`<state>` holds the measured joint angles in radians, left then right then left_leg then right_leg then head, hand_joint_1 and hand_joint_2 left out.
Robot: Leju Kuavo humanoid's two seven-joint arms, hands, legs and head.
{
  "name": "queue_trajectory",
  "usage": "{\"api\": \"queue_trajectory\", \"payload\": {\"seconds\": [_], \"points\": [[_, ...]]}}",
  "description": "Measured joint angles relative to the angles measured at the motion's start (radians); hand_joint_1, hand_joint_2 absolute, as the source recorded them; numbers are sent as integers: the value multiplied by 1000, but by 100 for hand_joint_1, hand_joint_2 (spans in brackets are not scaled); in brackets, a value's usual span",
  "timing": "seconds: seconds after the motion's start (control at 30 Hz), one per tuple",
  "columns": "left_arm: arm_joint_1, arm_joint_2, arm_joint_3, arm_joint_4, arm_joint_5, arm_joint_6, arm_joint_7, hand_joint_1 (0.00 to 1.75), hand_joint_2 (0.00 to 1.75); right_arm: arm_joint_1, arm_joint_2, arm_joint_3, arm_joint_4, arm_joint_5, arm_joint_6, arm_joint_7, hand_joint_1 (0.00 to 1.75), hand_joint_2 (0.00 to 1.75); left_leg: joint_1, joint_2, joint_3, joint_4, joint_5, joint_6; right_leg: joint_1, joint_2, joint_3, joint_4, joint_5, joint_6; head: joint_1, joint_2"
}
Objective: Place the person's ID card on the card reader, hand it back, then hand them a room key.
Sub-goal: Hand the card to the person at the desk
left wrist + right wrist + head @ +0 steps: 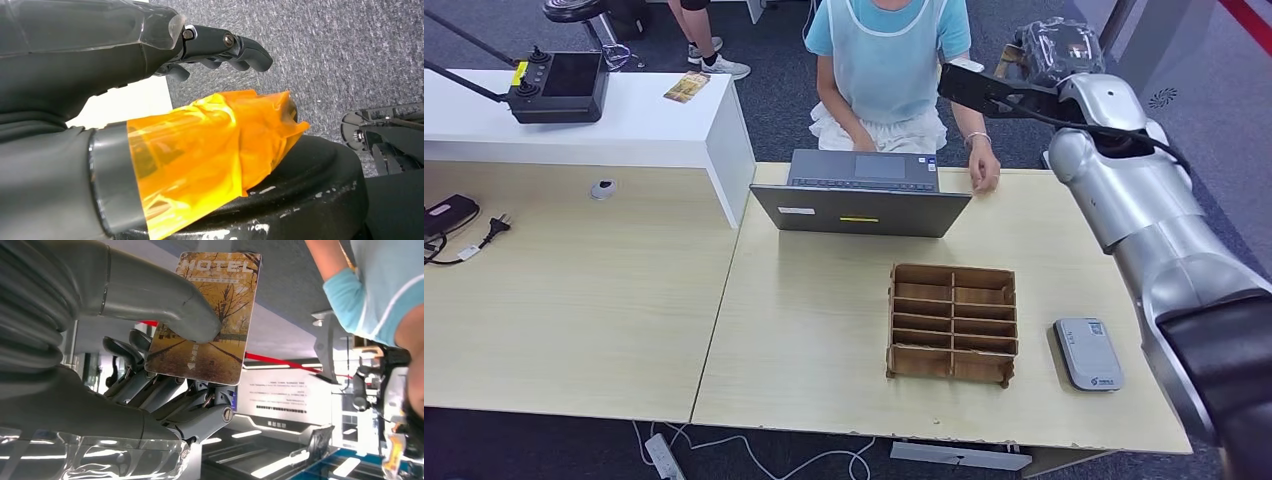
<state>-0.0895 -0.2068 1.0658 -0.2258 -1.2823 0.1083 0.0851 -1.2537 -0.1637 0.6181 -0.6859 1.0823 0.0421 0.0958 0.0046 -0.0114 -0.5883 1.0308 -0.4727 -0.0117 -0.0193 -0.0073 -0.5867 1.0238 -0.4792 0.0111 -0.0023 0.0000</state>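
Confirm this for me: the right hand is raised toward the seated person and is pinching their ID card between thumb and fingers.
Not quite. The right hand is raised toward the person, but the card it pinches is not an ID card: it is a hotel room key card, printed with HOTEL and an autumn tree scene. The right wrist view shows this plainly.

Glossy printed room key [207, 317], probably plastic, pinched by smooth matt grey thumb of right hand [165, 375]. Brushed silver metal arm [1144, 210]. Pale matt wood-grain table [824, 330]; raw brown wooden organiser [952, 322]; smooth grey plastic card reader [1088, 352]. Crinkled glossy orange film on left hand [200, 145]; rough grey carpet [340, 55].
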Motion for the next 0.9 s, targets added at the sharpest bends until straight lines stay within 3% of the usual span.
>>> {"api": "queue_trajectory", "payload": {"seconds": [0.83,0.87,0.9], "points": [[0,0,-2,0,-1,2,0,0,0,1,7,-11,104,2,-10,9,175,175,0,0,0,0,0,0,0,0,0,0,0,0,0,0],[0,0,-2,0,-1,2,0,0,0,1,7,-12,105,2,-9,9,164,175,0,0,0,0,0,0,0,0,0,0,0,0,0,0],[0,0,-2,0,-1,3,0,0,0,2,7,-12,106,2,-9,9,121,175,0,0,0,0,0,0,0,0,0,0,0,0,0,0]]}}
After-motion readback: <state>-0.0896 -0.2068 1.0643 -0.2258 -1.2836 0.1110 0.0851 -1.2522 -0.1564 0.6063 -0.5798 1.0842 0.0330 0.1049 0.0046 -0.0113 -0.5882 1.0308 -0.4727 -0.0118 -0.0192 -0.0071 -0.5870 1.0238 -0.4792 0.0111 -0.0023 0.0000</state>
